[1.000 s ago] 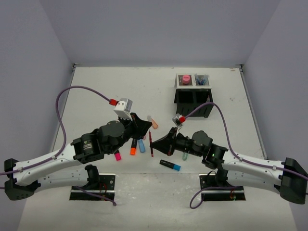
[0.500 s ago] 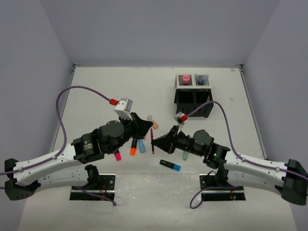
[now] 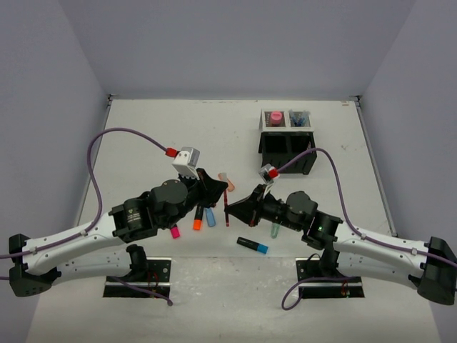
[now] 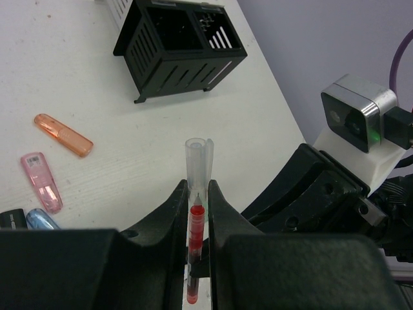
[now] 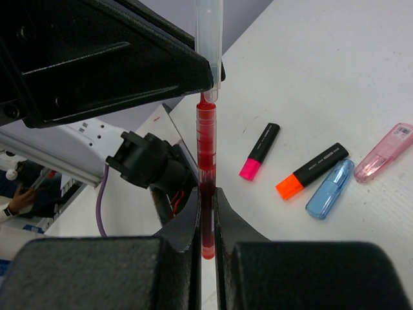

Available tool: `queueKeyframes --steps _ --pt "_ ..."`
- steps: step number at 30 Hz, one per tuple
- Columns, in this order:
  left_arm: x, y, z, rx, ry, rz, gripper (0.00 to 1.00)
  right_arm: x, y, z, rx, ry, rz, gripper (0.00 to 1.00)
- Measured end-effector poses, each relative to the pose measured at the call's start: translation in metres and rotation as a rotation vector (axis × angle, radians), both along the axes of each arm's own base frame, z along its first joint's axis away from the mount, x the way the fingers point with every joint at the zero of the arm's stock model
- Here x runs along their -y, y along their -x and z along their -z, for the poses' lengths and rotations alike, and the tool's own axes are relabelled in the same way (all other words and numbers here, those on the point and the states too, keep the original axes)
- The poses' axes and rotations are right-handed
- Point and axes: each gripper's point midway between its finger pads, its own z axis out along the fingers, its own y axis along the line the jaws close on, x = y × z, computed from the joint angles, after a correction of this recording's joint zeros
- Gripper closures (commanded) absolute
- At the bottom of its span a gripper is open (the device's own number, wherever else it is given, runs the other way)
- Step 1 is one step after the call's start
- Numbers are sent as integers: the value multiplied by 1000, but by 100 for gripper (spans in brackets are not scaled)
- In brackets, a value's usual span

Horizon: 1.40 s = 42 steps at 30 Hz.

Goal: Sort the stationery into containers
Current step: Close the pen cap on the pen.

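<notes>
My left gripper (image 4: 197, 194) is shut on a clear pen cap (image 4: 196, 161) that sticks out past its fingertips. My right gripper (image 5: 206, 200) is shut on a red pen (image 5: 206, 155), held end-on to the cap (image 5: 210, 39), with the pen's tip at the cap's mouth. In the top view the two grippers meet above the table at the red pen (image 3: 226, 209). The black mesh organizer (image 3: 285, 146) stands at the back right, with a pink glue stick (image 3: 275, 116) and blue pens (image 3: 300, 118) in its taller rear compartments.
Pink (image 3: 175, 231), orange (image 3: 198, 221) and blue (image 3: 211, 216) highlighters lie under the left arm. A peach one (image 3: 228, 181), a mint one (image 3: 274, 230) and a black-and-blue one (image 3: 254, 246) lie near the grippers. The organizer's dark front compartments (image 4: 177, 29) look empty.
Both arms have shifted slightly, bringing the red pen and the clear cap closer together end to end. The items on the table have not moved.
</notes>
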Motion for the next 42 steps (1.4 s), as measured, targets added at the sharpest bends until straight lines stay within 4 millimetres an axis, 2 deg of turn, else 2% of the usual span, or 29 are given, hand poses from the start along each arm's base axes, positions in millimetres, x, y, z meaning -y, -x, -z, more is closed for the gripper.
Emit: queueKeyframes --steps 8,16,27,33,42 --pt "4 3 5 -9 -3 25 100 2 -6 -5 9 6 33 100" --pt "8 2 -2 11 32 37 100 5 -12 -14 52 43 58 100" --pt "15 4 -26 107 65 113 100 19 -22 -38 205 167 66 100" --pt "13 9 -42 168 87 145 99 17 -20 -52 253 136 50 100" --pt "13 8 -54 233 70 164 85 14 -21 -61 278 85 54 100"
